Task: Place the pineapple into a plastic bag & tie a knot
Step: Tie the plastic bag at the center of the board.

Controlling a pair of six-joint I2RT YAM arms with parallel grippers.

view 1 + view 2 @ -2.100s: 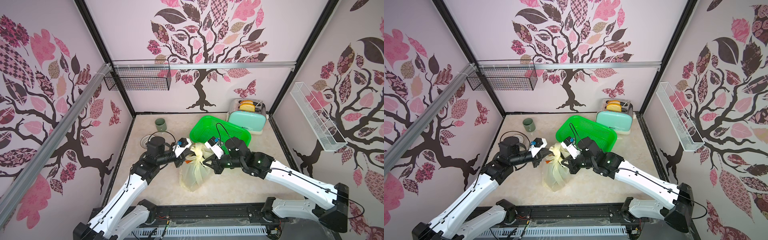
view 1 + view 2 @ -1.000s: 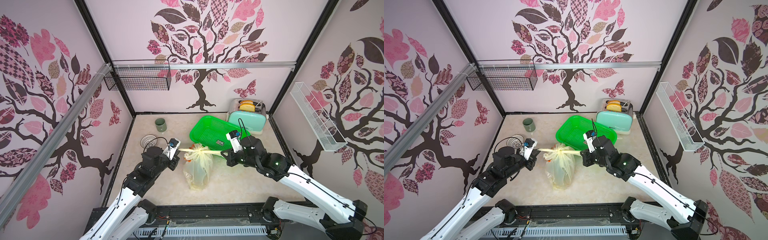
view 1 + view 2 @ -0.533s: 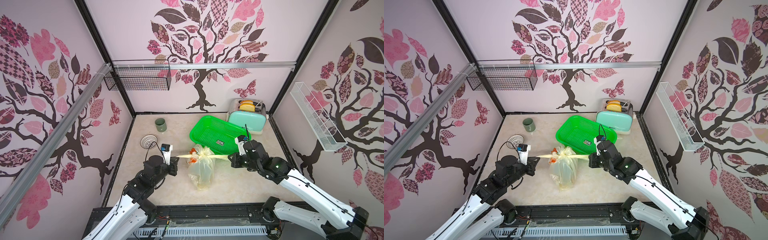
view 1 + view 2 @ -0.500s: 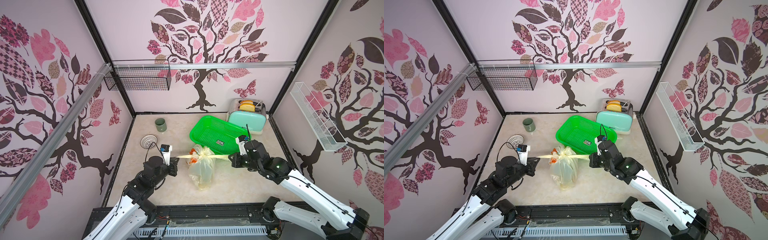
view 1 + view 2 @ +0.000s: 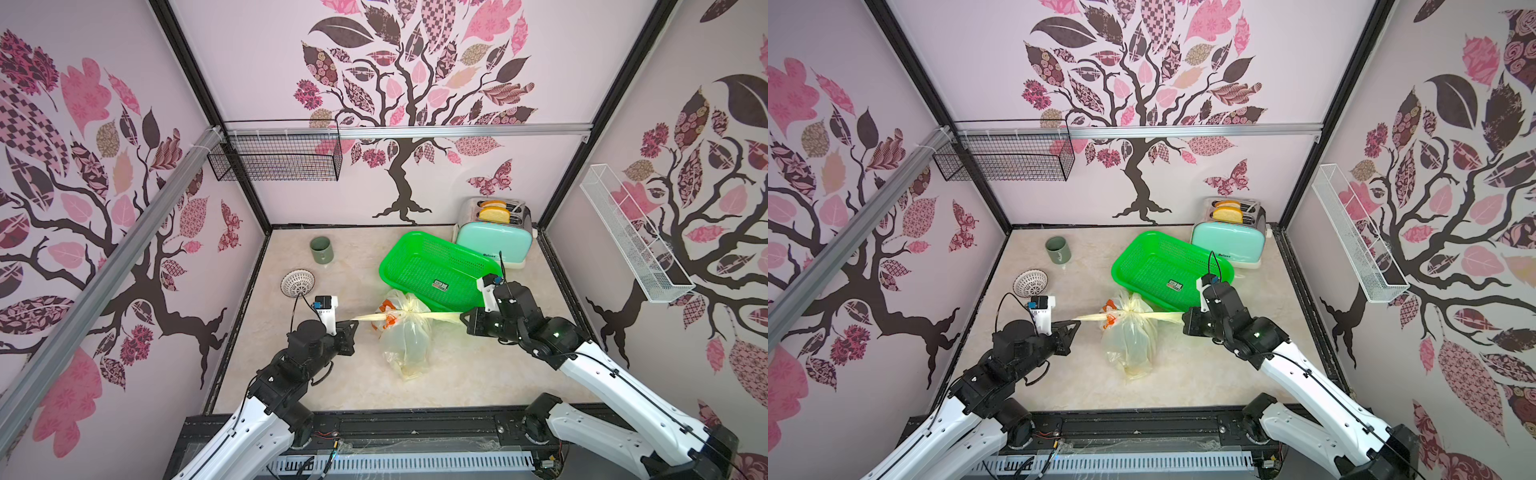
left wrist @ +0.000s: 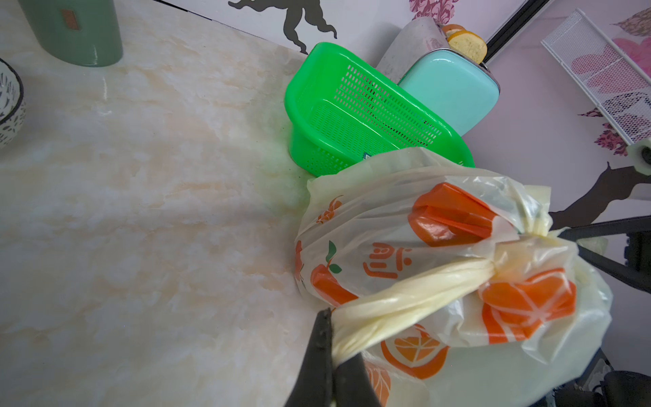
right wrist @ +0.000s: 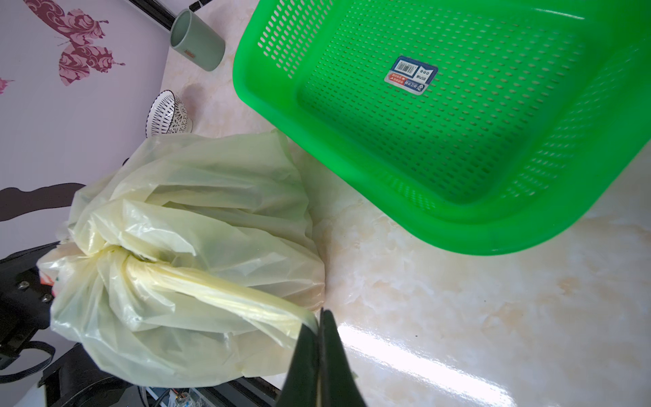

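**Large thin translucent pale-yellow plastic bag (image 5: 406,343), orange-fruit prints.** Standing bulging near the middle of the marbled beige table (image 5: 478,374), at seven o'clock of the green perforated plastic basket (image 5: 432,266), close against its near rim. Hiding the contents behind crumpled film, so not showing the pineapple clearly.

**Knot (image 5: 400,316), small twisted lump of film.** Sitting on top of the bag, being drawn tight from both sides.

**Left gripper (image 5: 352,325).** Clamping fully closed on the twisted strap end (image 6: 405,299) at nine o'clock of the knot.

**Right gripper (image 5: 462,318).** Pinching fully closed on the opposite strap end (image 7: 218,285) at three o'clock of the knot.

**Change noted.** Having drawn well apart after huddling together over the bag mouth two seconds back. Now stretching both straps taut in one straight line and nudging the bag slightly toward three o'clock.

**Bearing on task.** Judging the bagging done and the knot cinched, or nearly so. Probably leaving only a release of both ends.
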